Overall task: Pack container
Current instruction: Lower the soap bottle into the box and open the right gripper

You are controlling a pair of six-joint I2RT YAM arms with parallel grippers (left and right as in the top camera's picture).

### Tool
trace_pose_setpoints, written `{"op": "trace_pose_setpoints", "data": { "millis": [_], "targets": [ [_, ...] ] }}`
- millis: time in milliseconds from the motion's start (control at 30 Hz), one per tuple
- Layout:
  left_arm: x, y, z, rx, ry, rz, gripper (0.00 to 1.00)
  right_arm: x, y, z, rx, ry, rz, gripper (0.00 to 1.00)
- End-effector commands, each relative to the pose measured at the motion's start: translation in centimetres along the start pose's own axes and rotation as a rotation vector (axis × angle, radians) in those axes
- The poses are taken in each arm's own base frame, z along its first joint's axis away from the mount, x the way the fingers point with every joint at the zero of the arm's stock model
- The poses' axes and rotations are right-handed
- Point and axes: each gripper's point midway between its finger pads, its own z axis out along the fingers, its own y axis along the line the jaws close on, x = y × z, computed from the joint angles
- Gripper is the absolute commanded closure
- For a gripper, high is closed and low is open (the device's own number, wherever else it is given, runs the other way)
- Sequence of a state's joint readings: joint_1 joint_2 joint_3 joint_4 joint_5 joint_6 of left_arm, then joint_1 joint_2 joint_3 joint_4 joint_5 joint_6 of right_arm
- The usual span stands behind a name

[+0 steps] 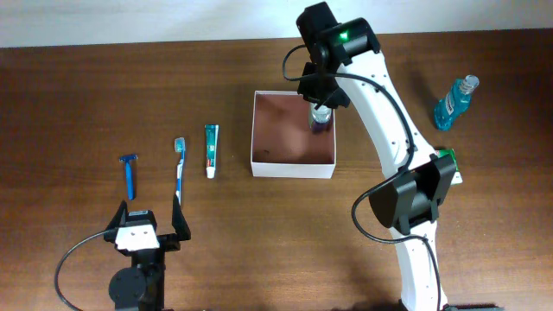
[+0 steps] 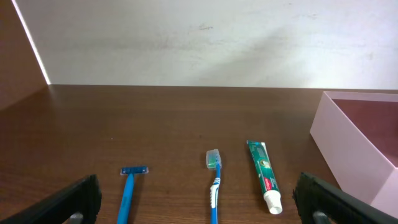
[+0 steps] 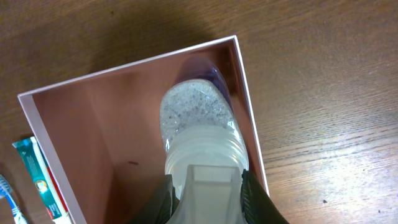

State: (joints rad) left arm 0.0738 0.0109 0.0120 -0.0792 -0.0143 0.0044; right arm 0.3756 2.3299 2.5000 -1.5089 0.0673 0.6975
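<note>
The container (image 1: 281, 138) is a square white-walled box with a reddish-brown inside, at mid table. My right gripper (image 1: 321, 102) reaches down into its back right corner, shut on the white cap of a clear speckled bottle (image 1: 321, 118) with a purple base. In the right wrist view the bottle (image 3: 196, 118) points down beside the container's right wall (image 3: 247, 118), clamped in the right gripper (image 3: 208, 193). I cannot tell whether it touches the floor. My left gripper (image 1: 150, 216) is open and holds nothing near the front left edge.
Left of the container lie a blue razor (image 1: 130, 173), a blue toothbrush (image 1: 180, 168) and a toothpaste tube (image 1: 211, 149), all ahead of the left gripper (image 2: 198, 198). A blue liquid bottle (image 1: 454, 101) stands at the far right.
</note>
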Motion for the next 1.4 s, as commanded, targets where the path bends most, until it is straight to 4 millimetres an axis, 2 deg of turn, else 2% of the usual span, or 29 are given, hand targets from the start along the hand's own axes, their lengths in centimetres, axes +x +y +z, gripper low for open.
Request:
{"op": "trace_pose_setpoints", "data": {
  "millis": [0, 300, 333, 400, 633, 1367],
  "targets": [
    [0.1, -0.3, 0.0, 0.015, 0.001, 0.012, 0.01, -0.5, -0.4, 0.3, 0.019, -0.016, 0.022, 0.78],
    [0.1, -0.3, 0.0, 0.015, 0.001, 0.012, 0.01, -0.6, -0.7, 1.4, 0.035, -0.001, 0.027, 0.77],
    [0.1, -0.3, 0.0, 0.015, 0.001, 0.012, 0.01, -0.7, -0.8, 1.4, 0.035, -0.001, 0.031, 0.72],
    [0.1, -0.3, 0.0, 0.015, 0.001, 0.012, 0.01, -0.9, -1.2, 1.4, 0.038, -0.002, 0.039, 0.7],
    [0.1, -0.3, 0.0, 0.015, 0.001, 0.012, 0.01, -1.3, -2.1, 1.8, 0.05, 0.008, 0.058, 0.7],
    [0.1, -0.3, 0.0, 0.015, 0.001, 0.012, 0.01, -2.0, -1.6, 2.0, 0.028, -0.02, 0.056, 0.69]
  ]
}}
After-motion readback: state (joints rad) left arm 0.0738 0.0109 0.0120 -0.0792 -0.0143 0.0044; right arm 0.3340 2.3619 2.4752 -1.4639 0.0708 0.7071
